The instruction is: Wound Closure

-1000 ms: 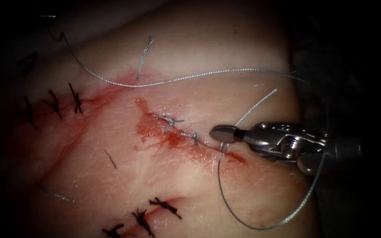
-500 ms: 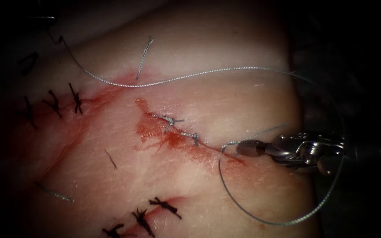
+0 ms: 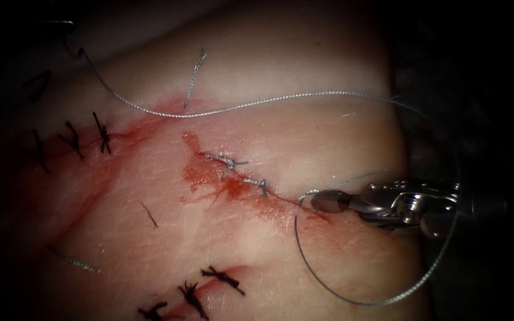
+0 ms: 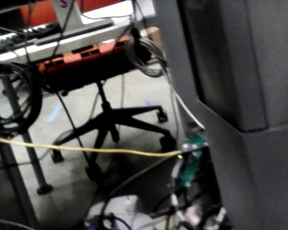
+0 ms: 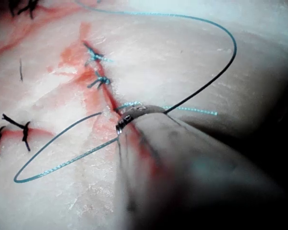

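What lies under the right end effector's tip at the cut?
Under the right end effector, thread loops at the cut in the tissue. Whatever it covers stays hidden.

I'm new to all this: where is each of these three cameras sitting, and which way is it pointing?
Endoscope view: above and in front of the tissue, looking down at the cut; the right gripper enters from the right, shut on the thread.
Left wrist view: rides on the left arm, facing away toward an office chair and cables.
Right wrist view: rides on the right arm, looking along its shaft at its own gripper at the cut.
Shared: endoscope and right wrist views both show the cut, thread loop and dark stitches.
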{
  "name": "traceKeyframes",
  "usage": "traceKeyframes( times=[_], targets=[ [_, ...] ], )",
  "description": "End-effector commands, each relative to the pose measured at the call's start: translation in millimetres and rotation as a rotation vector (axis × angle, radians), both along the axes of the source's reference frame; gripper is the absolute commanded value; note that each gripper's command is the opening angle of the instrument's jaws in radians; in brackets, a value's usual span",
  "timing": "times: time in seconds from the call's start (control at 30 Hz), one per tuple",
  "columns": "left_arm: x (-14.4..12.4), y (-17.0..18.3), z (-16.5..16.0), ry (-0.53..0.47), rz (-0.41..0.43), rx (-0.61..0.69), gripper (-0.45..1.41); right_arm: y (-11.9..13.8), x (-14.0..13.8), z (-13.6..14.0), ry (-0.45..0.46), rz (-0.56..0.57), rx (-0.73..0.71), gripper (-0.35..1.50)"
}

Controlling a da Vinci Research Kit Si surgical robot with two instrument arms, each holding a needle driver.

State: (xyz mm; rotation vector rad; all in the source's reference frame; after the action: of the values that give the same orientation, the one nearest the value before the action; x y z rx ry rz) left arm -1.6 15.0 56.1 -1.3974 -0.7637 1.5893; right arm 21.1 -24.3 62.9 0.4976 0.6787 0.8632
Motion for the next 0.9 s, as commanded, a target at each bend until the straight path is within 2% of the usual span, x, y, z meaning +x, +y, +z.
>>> traceKeyframes(
  times=[0.03, 0.23, 0.33, 0.43, 0.83, 0.9],
  targets=[
    [-0.6, -0.1, 0.6, -0.001, 0.001, 0.0, -0.45, -1.0, 1.1, 0.2, 0.009, -0.011, 0.003, -0.35],
    [-0.7, -0.2, 0.6, -0.001, 0.0, 0.001, -0.45, -2.5, 1.6, 1.4, -0.062, -0.054, 0.003, -0.35],
    [-0.7, -0.2, 0.5, 0.0, 0.0, 0.001, -0.45, -2.5, 1.7, 2.1, -0.097, -0.035, -0.009, -0.35],
    [-0.8, -0.2, 0.3, 0.0, 0.0, 0.003, -0.45, -1.9, 2.4, 2.8, -0.174, 0.025, -0.053, -0.35],
    [-1.1, -0.3, 0.0, 0.001, -0.003, 0.005, -0.45, 0.3, 2.9, 2.7, -0.232, 0.176, -0.103, -0.35],
    [-1.1, -0.3, 0.0, 0.001, -0.003, 0.005, -0.45, 0.8, 3.4, 2.5, -0.183, 0.2, -0.13, -0.35]
  ],
)
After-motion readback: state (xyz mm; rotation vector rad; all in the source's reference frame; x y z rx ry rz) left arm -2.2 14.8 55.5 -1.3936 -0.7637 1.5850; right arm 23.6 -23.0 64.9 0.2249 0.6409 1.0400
